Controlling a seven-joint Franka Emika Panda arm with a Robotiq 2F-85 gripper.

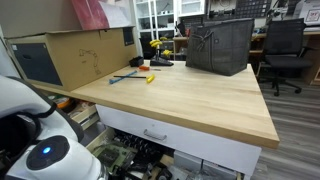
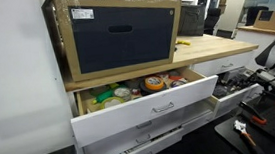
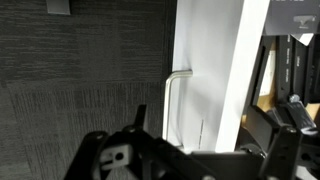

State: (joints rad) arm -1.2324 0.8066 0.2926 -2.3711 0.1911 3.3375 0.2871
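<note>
From high up, an exterior view looks down over the table (image 1: 190, 100). From above the tabletop, an exterior view faces the drawers (image 2: 151, 111). Both show the box (image 1: 75, 55). My wrist view sits close to a handle (image 3: 168, 105).

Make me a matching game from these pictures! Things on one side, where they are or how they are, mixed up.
1. white top drawer
2. brown cardboard box
3. black office chair
4. silver metal handle

A. on the floor
B. on the wooden tabletop
C. pulled open
D. on a white drawer front

Pairs: 1-C, 2-B, 3-A, 4-D.
</note>
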